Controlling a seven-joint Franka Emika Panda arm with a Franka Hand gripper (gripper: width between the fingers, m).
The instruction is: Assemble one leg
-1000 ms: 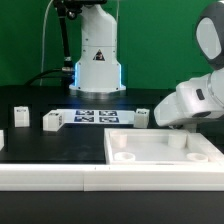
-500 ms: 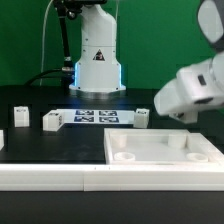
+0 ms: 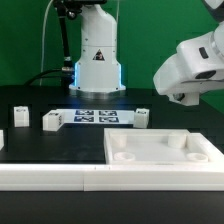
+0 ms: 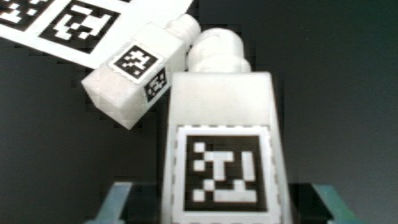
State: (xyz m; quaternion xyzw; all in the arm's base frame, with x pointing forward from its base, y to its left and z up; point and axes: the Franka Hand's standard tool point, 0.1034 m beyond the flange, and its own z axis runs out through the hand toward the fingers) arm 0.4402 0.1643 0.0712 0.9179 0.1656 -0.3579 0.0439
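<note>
In the wrist view my gripper (image 4: 221,203) is shut on a leg (image 4: 222,120), a white block with a black-and-white tag facing the camera; its rounded peg end points away from the jaws. The grey fingers (image 4: 125,205) press on its two sides. A second leg (image 4: 139,68) lies on the black table below it, beside the marker board (image 4: 63,20). In the exterior view the gripper (image 3: 187,97) hangs high at the right, above the white panel (image 3: 160,152); the held leg shows under its fingers. Loose legs (image 3: 52,121) (image 3: 20,117) (image 3: 143,117) lie on the table.
The marker board (image 3: 95,116) lies in front of the robot base (image 3: 97,65). The large white panel with round sockets fills the front right. Another white part (image 3: 2,140) shows at the exterior view's left edge.
The arm has risen from just above the panel's far edge to well above it, at the exterior view's right.
</note>
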